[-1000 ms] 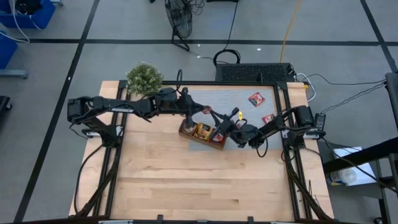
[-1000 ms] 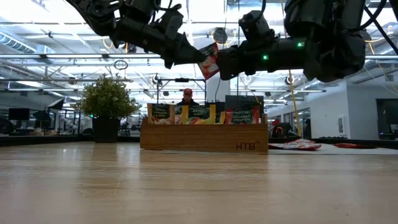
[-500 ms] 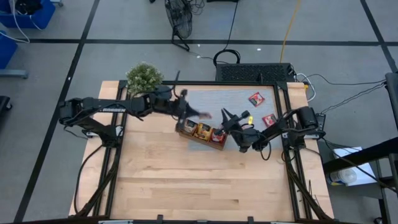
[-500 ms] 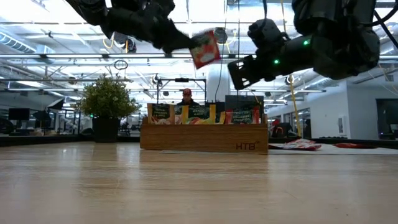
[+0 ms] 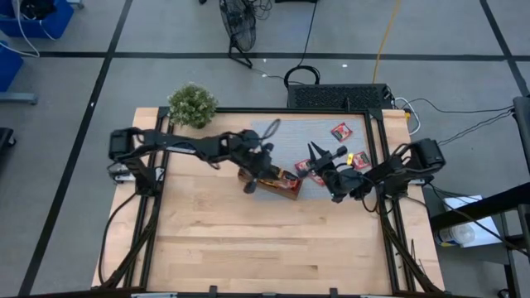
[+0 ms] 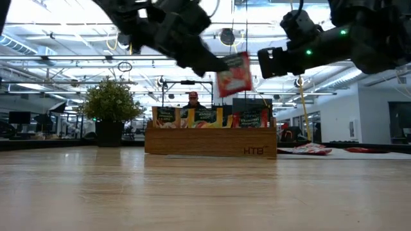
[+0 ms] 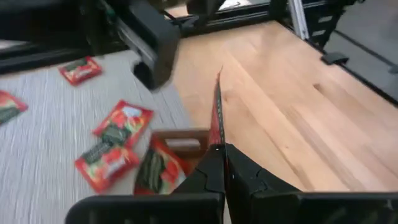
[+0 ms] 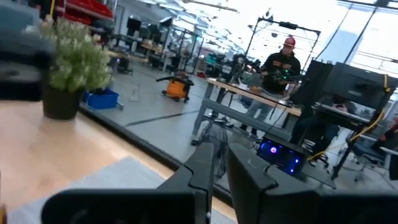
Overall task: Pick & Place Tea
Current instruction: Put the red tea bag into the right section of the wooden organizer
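In the high view the left arm covers much of the wooden tray (image 5: 286, 184), so its compartments cannot be counted there. The red sachet (image 6: 234, 74) is motion-blurred in the low view, its label unreadable; the left wrist view shows it only edge-on. Labels on the loose sachets (image 7: 111, 151) are too blurred to read. The right end effector (image 8: 219, 163) is cut off by the right wrist view's bottom edge.

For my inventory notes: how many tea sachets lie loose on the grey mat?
4 tea sachets: two side by side, the second next to the wooden tray, and two farther off on the grey mat. Others may be hidden.
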You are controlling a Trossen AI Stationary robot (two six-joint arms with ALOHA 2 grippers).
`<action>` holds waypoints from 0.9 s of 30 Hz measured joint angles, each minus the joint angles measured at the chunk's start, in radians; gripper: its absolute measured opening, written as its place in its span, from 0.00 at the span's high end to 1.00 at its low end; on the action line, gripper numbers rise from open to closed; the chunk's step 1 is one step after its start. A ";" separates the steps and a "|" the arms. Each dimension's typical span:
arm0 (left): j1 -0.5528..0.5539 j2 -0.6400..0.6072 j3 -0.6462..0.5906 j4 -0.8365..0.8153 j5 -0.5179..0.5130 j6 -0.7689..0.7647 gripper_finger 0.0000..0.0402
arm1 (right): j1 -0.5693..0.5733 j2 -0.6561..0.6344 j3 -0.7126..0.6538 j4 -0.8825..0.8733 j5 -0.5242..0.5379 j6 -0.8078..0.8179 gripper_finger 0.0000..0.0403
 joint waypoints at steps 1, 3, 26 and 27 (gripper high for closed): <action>-0.004 0.029 0.032 -0.017 0.000 0.011 1.00 | 0.006 -0.006 -0.007 -0.005 0.003 0.003 0.92; -0.010 0.083 0.082 -0.082 0.000 0.034 1.00 | 0.012 -0.007 -0.011 -0.001 -0.002 0.019 0.92; 0.015 0.248 0.176 -0.090 -0.026 0.179 1.00 | 0.045 -0.007 -0.054 -0.010 -0.001 0.070 0.93; 0.014 0.251 0.175 -0.094 -0.021 0.180 1.00 | 0.045 -0.007 -0.054 -0.011 -0.001 0.070 0.93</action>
